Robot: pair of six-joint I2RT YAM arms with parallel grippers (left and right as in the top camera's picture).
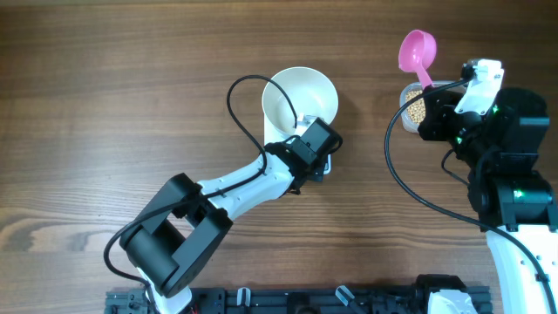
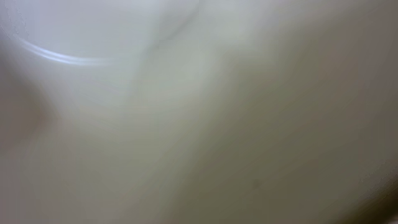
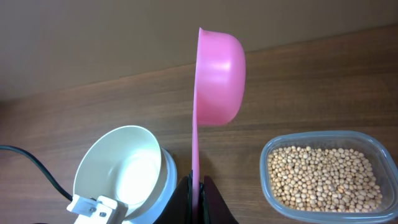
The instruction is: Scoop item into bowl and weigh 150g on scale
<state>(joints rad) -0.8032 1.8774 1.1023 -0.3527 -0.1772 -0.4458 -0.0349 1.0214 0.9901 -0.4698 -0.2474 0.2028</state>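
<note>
- Right claw (image 3: pixel 198 186) is clamping shut on the handle of the pink scoop (image 3: pixel 217 74). The scoop is riding on its edge, upper right of the overhead view, and looks empty.
- Left claw (image 1: pixel 309 144) is closed and appears to be pressing on the front of the scale. The left wrist view is showing only blurred white.
- The bowl is sitting centre of the overhead view, with no beans visible inside.
- Beans (image 3: pixel 323 177) are all lying in the clear tub (image 3: pixel 311 134) at lower right of the right wrist view, just beside the scoop and apart from the bowl.
- Scale (image 1: pixel 324 166): mostly hidden. I'm taking the white corner just below the left claw for it, not certain. The display is not showing in any view.
- Judging the task as barely started: first scoop not yet taken.
- Risks:
  - The scoop is travelling on edge, so beans would be spilling onto the bench (image 1: pixel 105 87) unless it is levelled.
  - Nothing is holding the tub, so digging in could be shoving it.
  - The thin handle could be pivoting in the claw under load.
  - The left claw is on the scale, so any push or lift would be skewing the reading.
  - With the display hidden, overshooting 150g is easy.
</note>
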